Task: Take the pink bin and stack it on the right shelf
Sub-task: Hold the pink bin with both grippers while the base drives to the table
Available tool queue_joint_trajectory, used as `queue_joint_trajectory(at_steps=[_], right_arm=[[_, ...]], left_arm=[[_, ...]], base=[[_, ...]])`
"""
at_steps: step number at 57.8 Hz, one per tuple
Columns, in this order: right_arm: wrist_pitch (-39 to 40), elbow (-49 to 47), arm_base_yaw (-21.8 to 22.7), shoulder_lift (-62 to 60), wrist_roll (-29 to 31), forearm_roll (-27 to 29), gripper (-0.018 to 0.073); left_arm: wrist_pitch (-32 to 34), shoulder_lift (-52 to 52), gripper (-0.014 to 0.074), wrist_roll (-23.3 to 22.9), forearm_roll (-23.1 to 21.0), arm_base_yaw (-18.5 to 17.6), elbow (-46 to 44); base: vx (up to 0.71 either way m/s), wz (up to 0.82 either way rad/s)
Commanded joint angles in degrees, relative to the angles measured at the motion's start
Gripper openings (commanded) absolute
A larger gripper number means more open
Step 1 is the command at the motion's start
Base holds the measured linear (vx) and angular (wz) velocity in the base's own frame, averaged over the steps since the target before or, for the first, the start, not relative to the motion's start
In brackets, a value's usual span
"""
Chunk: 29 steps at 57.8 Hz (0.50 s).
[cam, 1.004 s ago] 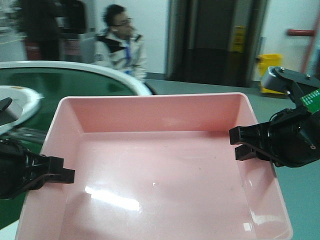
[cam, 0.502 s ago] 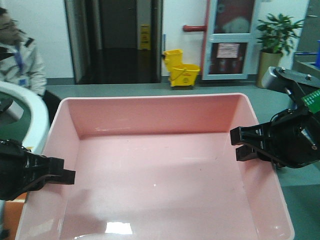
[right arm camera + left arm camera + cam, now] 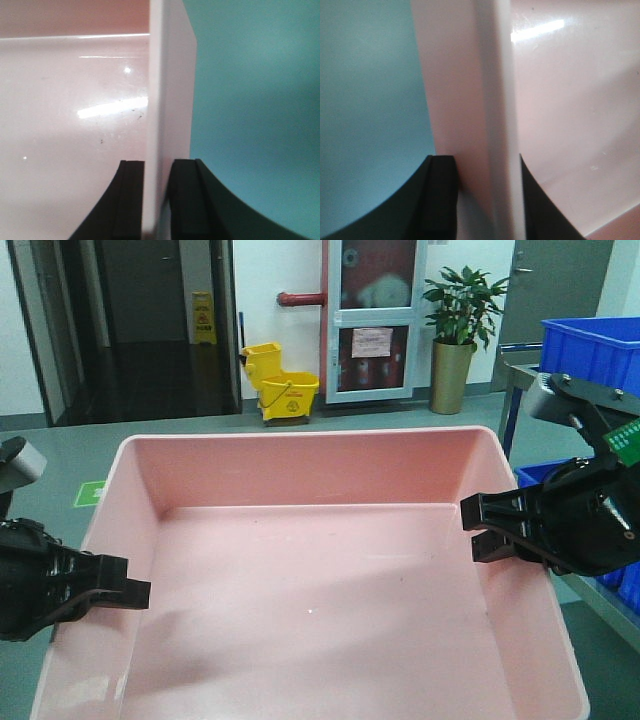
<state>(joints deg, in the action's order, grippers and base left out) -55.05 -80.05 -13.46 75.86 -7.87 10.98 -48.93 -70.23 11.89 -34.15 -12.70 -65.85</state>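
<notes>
Plainly two grip one pink bin (image 3: 320,590) (left pincer (image 3: 112,590), right pincer (image 3: 480,530)).

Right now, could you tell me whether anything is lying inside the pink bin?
No, the front view shows the pink bin with a bare floor.

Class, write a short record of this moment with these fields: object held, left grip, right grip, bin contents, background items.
Object held: pink bin, held between both arms
Left grip: left gripper shut on the bin's left wall, one finger inside, one outside
Right grip: right gripper shut on the bin's right wall, the same way
Bin contents: nothing inside
Background: yellow mop bucket, potted plant, blue crates at the right
</notes>
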Motion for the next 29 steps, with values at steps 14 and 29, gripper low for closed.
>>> queue_joint_trajectory(at_steps=[14, 29], right_arm=[[5.6, -2.1, 0.4, -1.8, 0.0, 2.7, -0.0008], [5.6, -2.1, 0.4, -1.8, 0.0, 2.7, -0.0008]], left_arm=[[1.0, 2.1, -0.0001, 1.1, -5.1, -0.6, -1.6], [1.0, 2.1, -0.0001, 1.1, -5.1, -0.6, -1.6]], base=[[0.41, -0.08], [0.47, -0.08]])
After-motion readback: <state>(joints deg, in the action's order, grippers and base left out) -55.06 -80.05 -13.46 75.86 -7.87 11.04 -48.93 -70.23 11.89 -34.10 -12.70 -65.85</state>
